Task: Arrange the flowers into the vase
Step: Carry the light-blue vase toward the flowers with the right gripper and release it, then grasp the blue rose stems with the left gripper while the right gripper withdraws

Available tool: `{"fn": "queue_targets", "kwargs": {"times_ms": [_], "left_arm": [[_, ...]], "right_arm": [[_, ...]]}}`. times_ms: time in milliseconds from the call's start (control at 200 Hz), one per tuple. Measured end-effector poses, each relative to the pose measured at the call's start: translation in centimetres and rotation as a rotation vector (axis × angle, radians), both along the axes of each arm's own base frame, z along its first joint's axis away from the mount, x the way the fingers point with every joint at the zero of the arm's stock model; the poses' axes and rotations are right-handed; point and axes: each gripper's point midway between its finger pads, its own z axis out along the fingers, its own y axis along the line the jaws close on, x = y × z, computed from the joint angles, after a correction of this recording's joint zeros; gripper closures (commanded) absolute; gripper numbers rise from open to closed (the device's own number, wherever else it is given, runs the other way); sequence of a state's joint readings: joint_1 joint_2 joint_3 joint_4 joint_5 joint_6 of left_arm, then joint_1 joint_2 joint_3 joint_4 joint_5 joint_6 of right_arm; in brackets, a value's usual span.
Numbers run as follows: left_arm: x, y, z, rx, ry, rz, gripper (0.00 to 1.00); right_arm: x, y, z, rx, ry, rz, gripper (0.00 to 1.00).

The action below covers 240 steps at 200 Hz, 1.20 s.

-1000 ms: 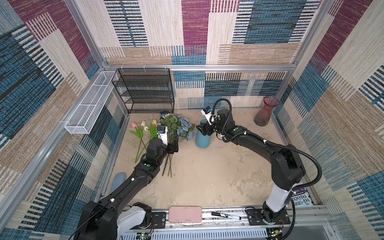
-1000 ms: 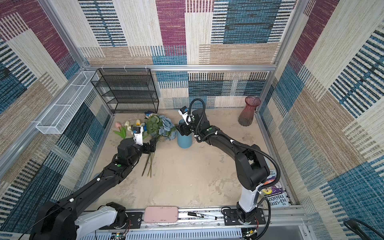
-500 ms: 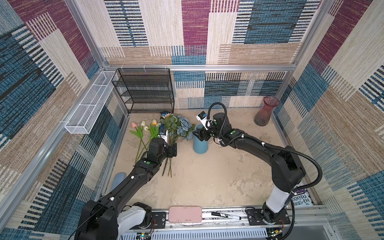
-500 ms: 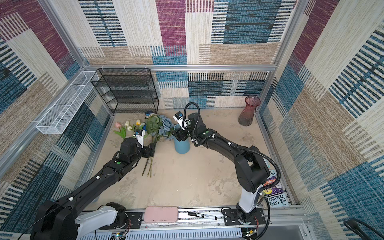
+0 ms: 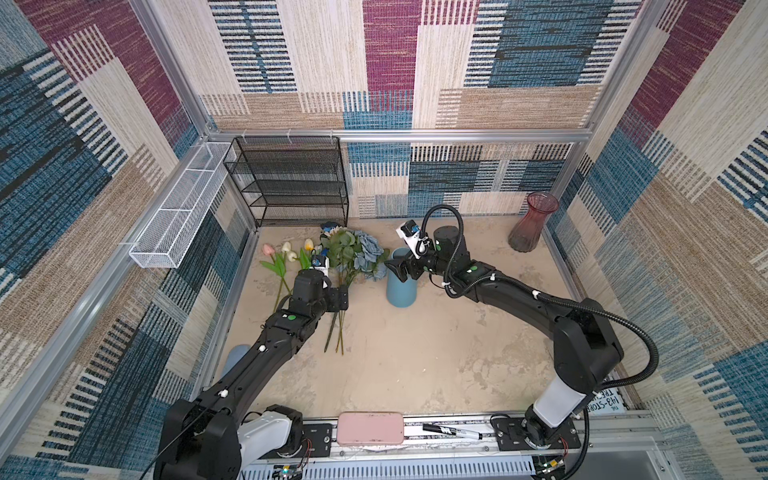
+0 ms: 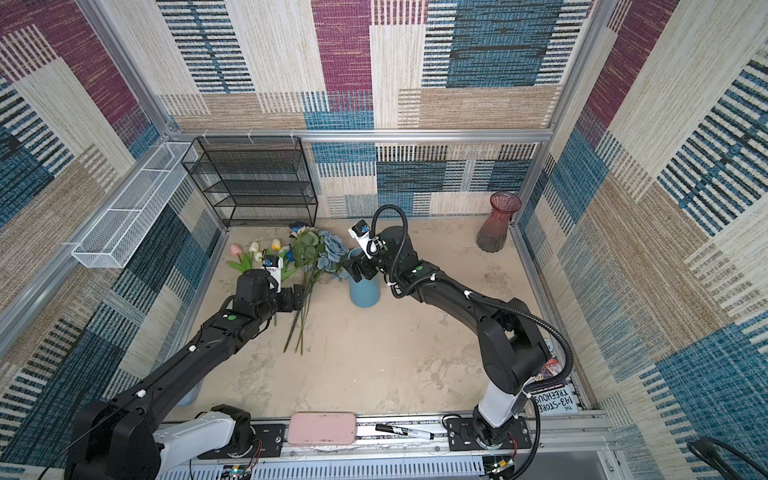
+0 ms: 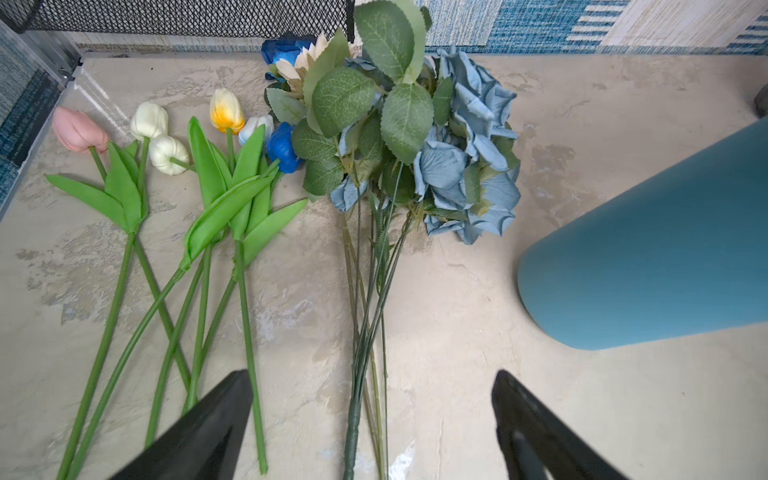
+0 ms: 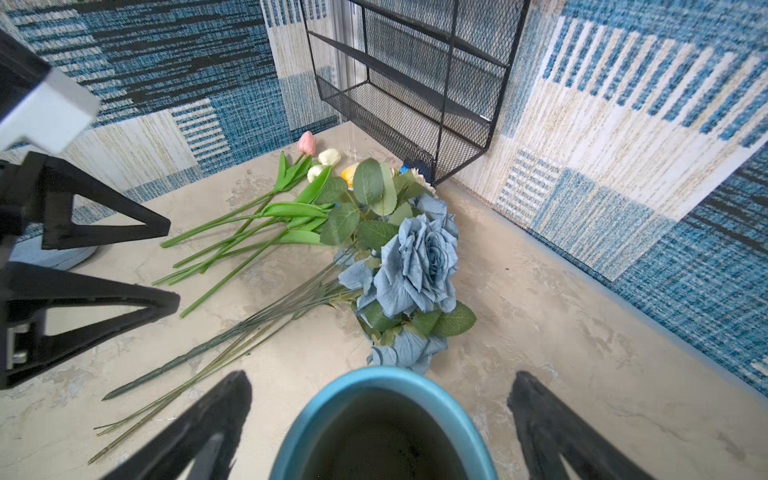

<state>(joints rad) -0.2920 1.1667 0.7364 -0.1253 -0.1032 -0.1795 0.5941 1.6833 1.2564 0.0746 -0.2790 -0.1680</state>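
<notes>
step: first pick, nothing potted yet | flowers [image 5: 353,257] lying left of centre, top view | left gripper [image 7: 370,374] spread wide over rose stems [image 7: 365,291] | right gripper [image 8: 380,374] splayed at blue vase [image 8: 382,415] rim, not gripping | next: pinch stems low, probably

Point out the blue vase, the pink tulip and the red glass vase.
blue vase [image 5: 401,291], in a top view, on its outer wall
pink tulip [image 7: 79,131], left wrist view, on its bloom
red glass vase [image 5: 527,237], in a top view, on its belly

my claw [image 8: 380,376] gapes wide astride the blue vase [image 8: 309,430], fingers clear of its rim. dusty-blue roses [image 8: 417,266] lie at twelve o'clock, tulips [image 8: 291,208] at eleven, the left claw [image 8: 172,262] at nine, spread.
</notes>
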Motion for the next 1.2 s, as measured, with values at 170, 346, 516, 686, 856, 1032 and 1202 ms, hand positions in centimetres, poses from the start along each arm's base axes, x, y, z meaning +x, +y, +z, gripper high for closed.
{"fn": "queue_targets", "kwargs": {"times_ms": [170,346,516,686,856,1032,1202], "left_arm": [[0.9,-0.1,-1.4,0.002,0.084,-0.007,0.27],[3.7,-0.8,-2.8,0.016,0.192,-0.019,0.45],[5.9,-2.3,-4.5,0.031,0.297,-0.076,0.48],[6.2,-2.3,-7.3,0.073,0.409,-0.085,0.56],[6.4,-2.4,-9.5,0.098,0.485,-0.095,0.59],[6.0,-2.3,-11.7,0.121,0.556,-0.107,0.71],[6.3,-2.3,-12.1,0.130,0.568,-0.113,0.76]], "right_arm": [[-2.0,-1.5,5.3,0.073,-0.090,-0.008,0.00],[-5.9,-5.3,8.9,0.180,-0.247,-0.071,0.04],[-8.7,-9.5,7.9,0.227,-0.337,-0.177,0.06],[-11.0,-12.9,6.1,0.285,-0.400,-0.272,0.07],[-11.9,-14.5,4.9,0.308,-0.425,-0.318,0.07],[-12.6,-15.4,4.6,0.325,-0.447,-0.343,0.06],[-13.2,-15.8,4.6,0.339,-0.461,-0.342,0.04]]}}
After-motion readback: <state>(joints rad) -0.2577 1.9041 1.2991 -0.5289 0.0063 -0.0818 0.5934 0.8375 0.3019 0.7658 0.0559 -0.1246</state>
